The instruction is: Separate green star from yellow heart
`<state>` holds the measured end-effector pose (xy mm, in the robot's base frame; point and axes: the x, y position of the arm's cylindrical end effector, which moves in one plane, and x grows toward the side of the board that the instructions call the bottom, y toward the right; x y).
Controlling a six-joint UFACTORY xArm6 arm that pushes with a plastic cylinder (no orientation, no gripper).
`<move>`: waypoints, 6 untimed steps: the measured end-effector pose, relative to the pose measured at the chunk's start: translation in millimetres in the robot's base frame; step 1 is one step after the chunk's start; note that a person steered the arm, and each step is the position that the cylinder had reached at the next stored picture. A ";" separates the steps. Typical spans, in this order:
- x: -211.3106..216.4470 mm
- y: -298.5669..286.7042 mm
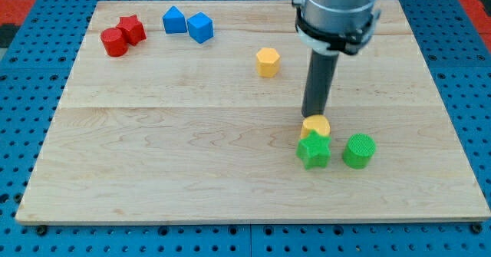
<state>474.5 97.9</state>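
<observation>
A: Where's the pair?
B: Lower right of the frame. Green star (314, 150) touching the yellow heart (316, 125) just above it. My tip (313, 116) sits right at the heart's top edge, contact probable.
A: Jaws?
B: None on this rig, just a rod, so no jaw state to give.
A: Risks?
B: A push toward frame bottom likely drives heart and star together, no split. Star could also knock the green cylinder (359, 150) just to its right.
A: Anything hidden?
B: Heart's mostly covered by rod and star, shape barely readable. Exact tip end is hard to make out. Arm cut off at the top.
A: Others?
B: Yellow hexagon (267, 61) mid-desk (153, 149); reds, blues upper left, well apart.
</observation>
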 end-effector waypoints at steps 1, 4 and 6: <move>14.2 0.5; 69.8 -10.2; 54.7 -47.3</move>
